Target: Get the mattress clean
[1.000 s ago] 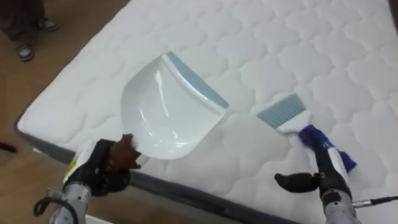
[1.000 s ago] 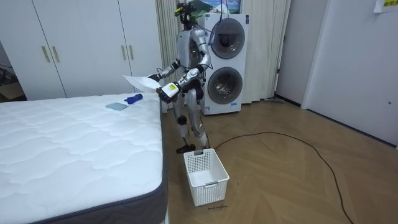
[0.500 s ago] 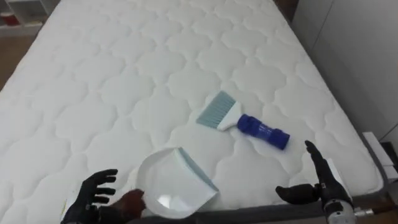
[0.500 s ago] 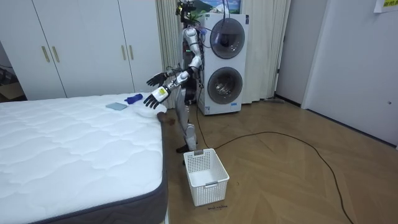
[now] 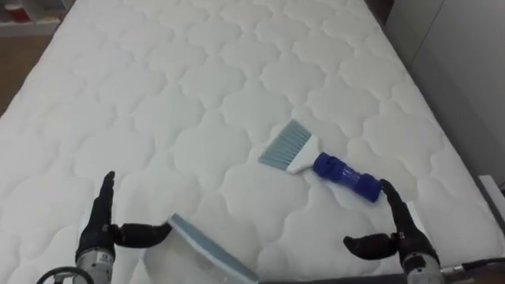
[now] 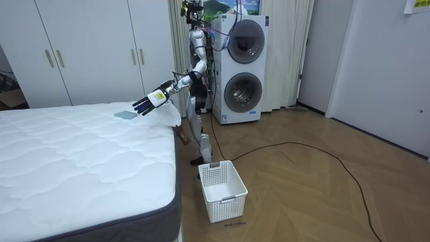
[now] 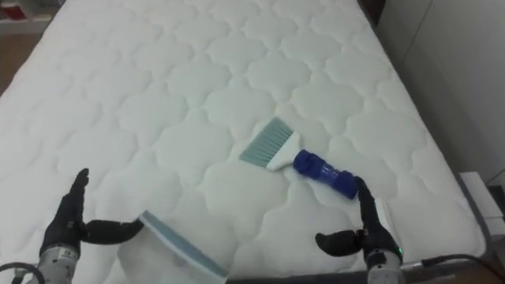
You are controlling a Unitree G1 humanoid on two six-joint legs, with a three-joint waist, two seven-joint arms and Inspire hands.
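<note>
The robot is holding both hands spread and empty over the bed [image 5: 197,71], left hand [image 5: 101,229] beside, perhaps touching, the dustpan [image 5: 209,252] at the near edge, right hand [image 5: 398,229] needing to close squarely round the handle of the brush [image 5: 319,158] nearby.
</note>
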